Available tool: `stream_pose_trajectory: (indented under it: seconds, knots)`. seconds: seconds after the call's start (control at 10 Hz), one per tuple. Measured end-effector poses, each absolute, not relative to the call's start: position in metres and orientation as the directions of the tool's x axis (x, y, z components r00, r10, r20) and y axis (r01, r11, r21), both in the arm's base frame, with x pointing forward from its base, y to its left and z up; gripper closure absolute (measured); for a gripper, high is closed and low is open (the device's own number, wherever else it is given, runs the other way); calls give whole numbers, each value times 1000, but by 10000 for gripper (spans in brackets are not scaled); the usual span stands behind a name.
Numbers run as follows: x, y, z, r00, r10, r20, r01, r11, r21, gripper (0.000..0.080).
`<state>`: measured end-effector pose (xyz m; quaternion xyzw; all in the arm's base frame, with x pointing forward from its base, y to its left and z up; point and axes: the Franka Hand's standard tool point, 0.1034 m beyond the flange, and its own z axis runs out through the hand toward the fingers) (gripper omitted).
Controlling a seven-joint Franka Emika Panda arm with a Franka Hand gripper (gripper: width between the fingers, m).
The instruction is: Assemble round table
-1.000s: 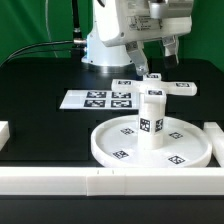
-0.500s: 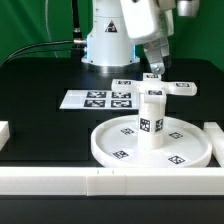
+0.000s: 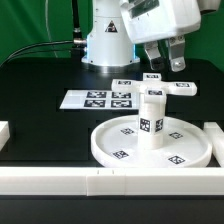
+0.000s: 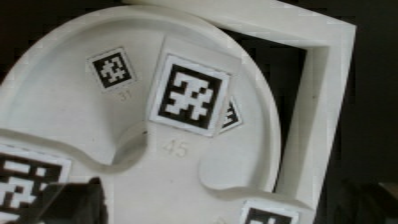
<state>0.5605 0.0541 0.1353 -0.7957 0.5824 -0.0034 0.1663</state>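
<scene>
The large rimmed round disc (image 3: 105,150) lies near the front of the black table. The short cylindrical post (image 3: 151,115) stands upright at its centre. The cross-shaped four-armed piece (image 3: 183,89) lies flat on top of the post. My gripper (image 3: 163,60) hovers just above the cross-shaped piece with its fingers apart and empty. The wrist view is filled by the cross-shaped piece (image 4: 178,170) seen close up, with its square tags showing. My fingertips show at the bottom there.
The marker board (image 3: 100,98) lies to the exterior view's left of the cross-shaped piece. Long white border rails run along the front (image 3: 60,180), with ends at the right (image 3: 215,135) and left (image 3: 4,132). The robot base (image 3: 105,45) stands behind.
My gripper has turned about its wrist over the cross-shaped piece. Both fingers now show spread. The disc, post and cross have not moved.
</scene>
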Motion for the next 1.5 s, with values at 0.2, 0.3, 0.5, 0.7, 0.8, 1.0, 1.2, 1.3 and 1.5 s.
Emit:
stream_pose_trajectory:
  seconds: [0.2, 0.3, 0.5, 0.7, 0.8, 1.0, 1.2, 1.3, 1.5]
  knots:
    - [560, 54, 135, 473, -870, -140, -859, -419, -295, 150]
    - [560, 53, 134, 597, -798, -87, -780, -551, -295, 150]
    - [563, 54, 137, 799, -601, 8, -580, -775, -249, 150]
    - [567, 58, 137, 924, -377, 71, -359, -915, -187, 150]
    - [566, 59, 136, 956, -281, 89, -264, -950, -167, 150]
    - [566, 57, 136, 980, -167, 109, -150, -977, -155, 150]
    - [566, 57, 136, 990, -62, 125, -44, -989, -142, 150]
    - [566, 56, 136, 989, 59, 136, 76, -990, -119, 150]
    - [567, 55, 136, 964, 224, 145, 239, -966, -95, 150]
